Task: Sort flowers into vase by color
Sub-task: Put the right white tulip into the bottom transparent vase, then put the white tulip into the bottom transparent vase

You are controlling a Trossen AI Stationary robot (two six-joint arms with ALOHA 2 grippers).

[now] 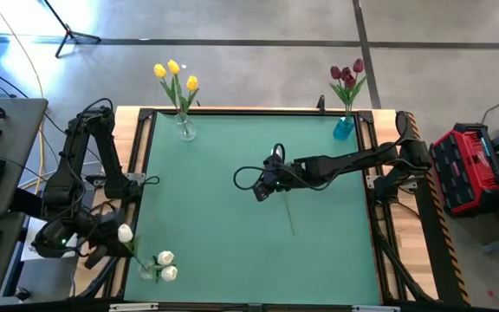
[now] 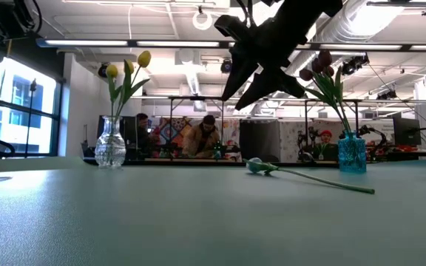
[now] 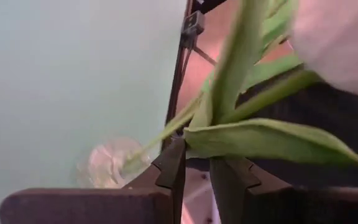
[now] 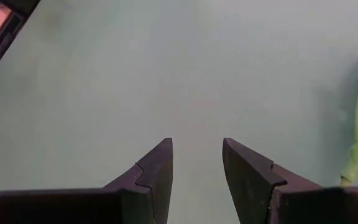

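Right hand (image 1: 262, 190) hangs released over mid-worktop (image 1: 232, 156), a flower (image 2: 302, 176) lying just below it. Left hand (image 3: 196, 163) is part open beside a white tulip's stem (image 3: 166, 132) at the near-left vase (image 1: 148, 270).

High camera: straight down over the whole bench (image 1: 258, 217). Low camera: level at bench top, facing the room behind. Both catch the blue vase (image 1: 343, 127) at the far edge. Wrist cameras sit close behind each tool, looking down at bench mat.
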